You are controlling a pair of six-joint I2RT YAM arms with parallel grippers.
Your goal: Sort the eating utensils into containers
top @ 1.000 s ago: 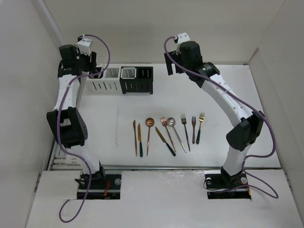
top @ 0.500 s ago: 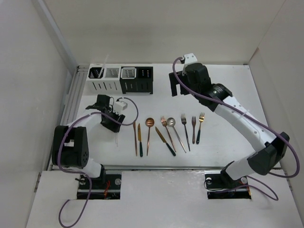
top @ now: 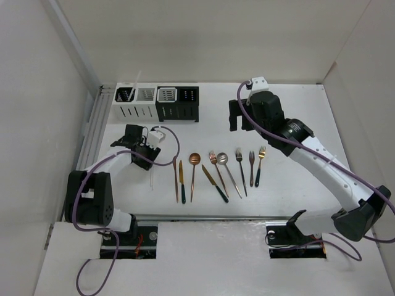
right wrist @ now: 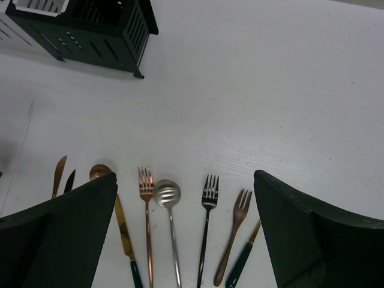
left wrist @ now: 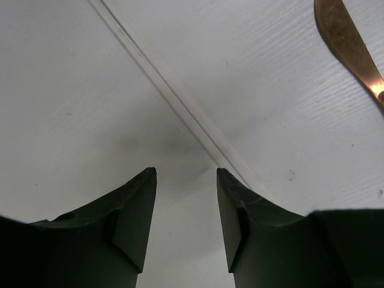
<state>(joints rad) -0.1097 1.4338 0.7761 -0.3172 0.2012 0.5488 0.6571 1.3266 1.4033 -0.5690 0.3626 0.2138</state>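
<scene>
Down over the pale chopstick [left wrist: 174, 99], lying on the table [left wrist: 72, 90] left of the copper knife [left wrist: 351, 45], the left gripper [left wrist: 185, 174] has come from the caddies [top: 157, 103], jaws open astride it; next, I judge, it must lower and close on it.

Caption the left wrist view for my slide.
Open left gripper low over a pale chopstick, copper knife tip nearby.
</scene>
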